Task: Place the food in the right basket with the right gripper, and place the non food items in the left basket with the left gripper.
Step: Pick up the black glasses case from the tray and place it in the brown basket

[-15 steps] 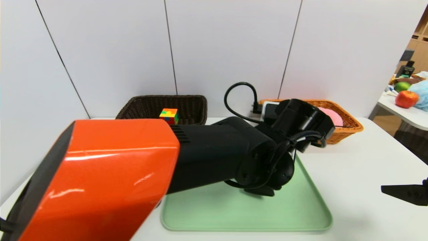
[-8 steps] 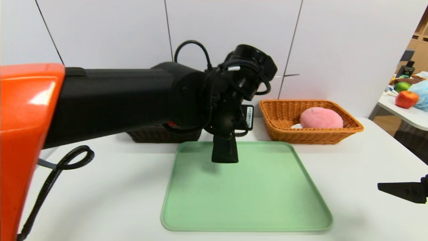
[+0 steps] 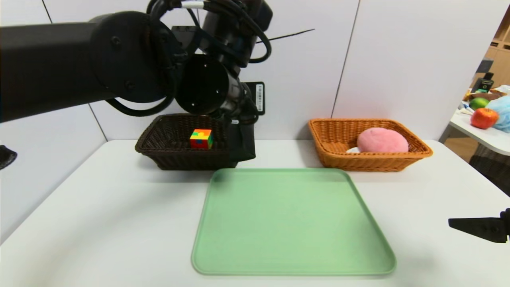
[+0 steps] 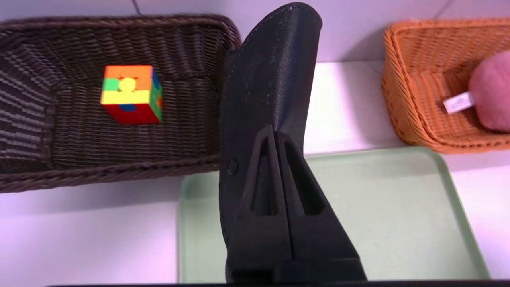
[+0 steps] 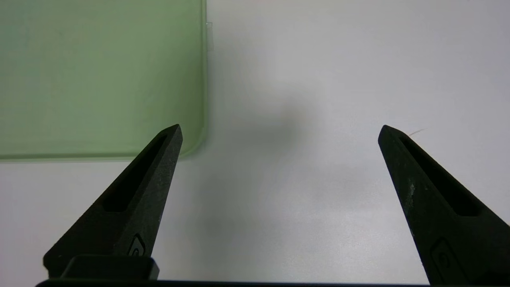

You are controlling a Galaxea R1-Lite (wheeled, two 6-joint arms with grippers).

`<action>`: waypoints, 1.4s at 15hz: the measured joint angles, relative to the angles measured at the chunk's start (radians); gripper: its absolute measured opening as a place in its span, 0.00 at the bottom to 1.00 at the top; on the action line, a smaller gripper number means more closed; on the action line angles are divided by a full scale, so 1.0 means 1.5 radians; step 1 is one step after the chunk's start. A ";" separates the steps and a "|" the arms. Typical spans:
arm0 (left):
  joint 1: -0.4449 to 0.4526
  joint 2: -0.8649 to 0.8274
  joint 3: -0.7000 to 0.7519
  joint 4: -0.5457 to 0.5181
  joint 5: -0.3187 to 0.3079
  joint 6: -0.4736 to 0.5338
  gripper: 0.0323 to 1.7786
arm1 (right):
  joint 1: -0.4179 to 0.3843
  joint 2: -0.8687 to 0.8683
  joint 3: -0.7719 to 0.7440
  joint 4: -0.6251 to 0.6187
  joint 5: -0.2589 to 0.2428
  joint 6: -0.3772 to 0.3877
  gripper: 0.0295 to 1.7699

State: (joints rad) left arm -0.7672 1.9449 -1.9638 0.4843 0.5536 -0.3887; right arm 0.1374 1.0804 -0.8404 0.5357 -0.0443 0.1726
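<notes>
From the head view, the left arm reaches across at upper left, and its left pincer (image 3: pixel 242 145) hangs at the right end of the dark basket (image 3: pixel 167 157), clamped on a flat black case (image 3: pixel 247 139) that points down over the basket's near right corner. A coloured cube (image 3: pixel 201 138) lies inside that basket. The orange basket (image 3: pixel 414 157) stands well apart on the right at the back of the white bench (image 3: pixel 99 223), with a pink plush ball (image 3: pixel 382 140) in it. A green tray (image 3: pixel 293 223) lies bare between and in front of the two baskets. The right pincer (image 3: pixel 476 229) shows only as a dark tip at the right edge, near the bench.

In the left wrist view, the left pincer (image 4: pixel 275 137) has its fingers pressed together on the black case (image 4: pixel 275 67). Beyond the case are the dark basket (image 4: pixel 119 175), with the cube (image 4: pixel 129 95) on its floor, and the tray (image 4: pixel 378 207). The orange basket (image 4: pixel 402 107) holds the pink ball (image 4: pixel 492 95), which carries a white tag.

In the right wrist view, the right pincer (image 5: pixel 279 131) is spread wide and holds nothing, above the bench (image 5: pixel 318 79), just beside a corner of the tray (image 5: pixel 99 79).
</notes>
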 joint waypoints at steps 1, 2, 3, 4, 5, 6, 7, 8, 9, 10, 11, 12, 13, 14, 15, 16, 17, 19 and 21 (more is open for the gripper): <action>0.011 -0.006 0.000 0.000 -0.001 0.006 0.01 | 0.000 0.000 0.000 0.000 0.002 0.000 0.96; 0.027 -0.011 -0.001 -0.001 -0.001 0.011 0.01 | 0.000 -0.001 0.000 0.000 0.003 0.000 0.96; 0.043 -0.016 -0.001 0.000 -0.002 0.016 0.01 | 0.000 -0.001 0.000 0.000 0.003 0.000 0.96; 0.061 -0.019 -0.001 0.000 -0.003 0.019 0.01 | 0.000 -0.002 0.000 0.000 0.003 0.000 0.96; 0.087 -0.020 -0.001 -0.001 -0.004 0.023 0.01 | 0.000 -0.003 0.001 0.000 0.003 0.000 0.96; 0.109 -0.019 -0.001 -0.002 -0.006 0.026 0.01 | 0.000 -0.004 0.002 0.000 0.003 0.000 0.96; 0.134 -0.018 -0.001 -0.005 -0.012 0.028 0.01 | 0.000 -0.005 0.002 0.000 0.003 0.000 0.96; 0.160 -0.015 -0.001 -0.007 -0.028 0.030 0.01 | 0.000 -0.005 0.002 0.000 0.003 0.000 0.96; 0.185 -0.012 -0.001 -0.008 -0.044 0.031 0.01 | 0.001 -0.005 0.002 0.000 0.003 -0.001 0.96; 0.209 -0.009 -0.001 -0.010 -0.065 0.030 0.01 | 0.003 -0.006 0.002 0.000 0.003 -0.001 0.96; 0.230 -0.006 -0.002 -0.013 -0.087 0.028 0.01 | 0.005 -0.005 0.001 0.000 0.003 -0.001 0.96; 0.247 -0.002 -0.003 -0.015 -0.110 0.026 0.01 | 0.006 -0.004 0.001 0.000 0.003 -0.001 0.96; 0.257 0.003 -0.004 -0.017 -0.128 0.026 0.01 | 0.007 -0.003 0.001 0.000 0.003 -0.001 0.96; 0.268 0.008 -0.004 -0.021 -0.142 0.028 0.01 | 0.007 -0.002 0.001 0.000 0.003 -0.001 0.96; 0.278 0.013 -0.005 -0.029 -0.156 0.030 0.01 | 0.007 -0.002 0.001 0.000 0.003 0.000 0.96; 0.288 0.020 -0.005 -0.038 -0.166 0.033 0.01 | 0.007 -0.002 0.001 0.000 0.003 0.000 0.96; 0.295 0.027 -0.005 -0.045 -0.174 0.036 0.01 | 0.007 -0.002 0.002 0.000 0.003 0.000 0.96; 0.301 0.044 -0.006 -0.058 -0.181 0.040 0.01 | 0.007 -0.003 0.002 0.000 0.003 -0.001 0.96; 0.309 0.062 -0.006 -0.083 -0.181 0.043 0.01 | 0.007 -0.003 0.002 0.001 0.002 -0.001 0.96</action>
State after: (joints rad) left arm -0.3040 2.0379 -1.9723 0.3594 0.2819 -0.3240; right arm 0.1481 1.0766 -0.8374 0.5368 -0.0409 0.1717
